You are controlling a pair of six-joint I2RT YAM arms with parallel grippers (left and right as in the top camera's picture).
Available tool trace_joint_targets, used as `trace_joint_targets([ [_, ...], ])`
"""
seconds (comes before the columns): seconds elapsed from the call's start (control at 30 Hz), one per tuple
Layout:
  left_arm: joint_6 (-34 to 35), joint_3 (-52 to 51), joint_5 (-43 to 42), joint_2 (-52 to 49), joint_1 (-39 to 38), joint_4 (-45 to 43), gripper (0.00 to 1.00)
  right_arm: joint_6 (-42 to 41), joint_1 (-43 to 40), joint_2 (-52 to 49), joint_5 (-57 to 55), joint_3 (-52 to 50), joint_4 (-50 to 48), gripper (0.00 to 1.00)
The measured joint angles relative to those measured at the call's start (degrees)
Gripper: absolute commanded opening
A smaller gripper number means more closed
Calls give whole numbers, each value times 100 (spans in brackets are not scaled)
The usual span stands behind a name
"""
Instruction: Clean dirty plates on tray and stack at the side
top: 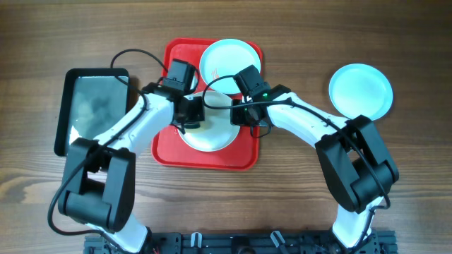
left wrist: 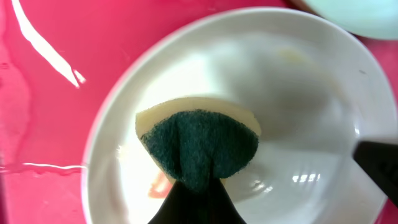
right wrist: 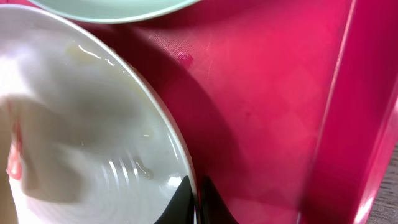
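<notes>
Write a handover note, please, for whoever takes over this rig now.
Left gripper: shut on the yellow sponge with green scouring pad, over the white round plate on the red plastic tray.
Right gripper: shut on that plate's rim.
Done: one pale turquoise plate lies on the wooden table, at right.
To do: finish the white plate, which shows a red smear; clean the second turquoise plate on the tray; stack all three.
</notes>
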State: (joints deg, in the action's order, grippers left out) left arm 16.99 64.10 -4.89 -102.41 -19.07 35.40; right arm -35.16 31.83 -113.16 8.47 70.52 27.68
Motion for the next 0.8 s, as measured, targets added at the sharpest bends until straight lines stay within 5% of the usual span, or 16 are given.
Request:
trace_joint_targets([
  [0.8,632,-481,859,9,-487,-892,4,-256,0,0,2,0,-11,5],
])
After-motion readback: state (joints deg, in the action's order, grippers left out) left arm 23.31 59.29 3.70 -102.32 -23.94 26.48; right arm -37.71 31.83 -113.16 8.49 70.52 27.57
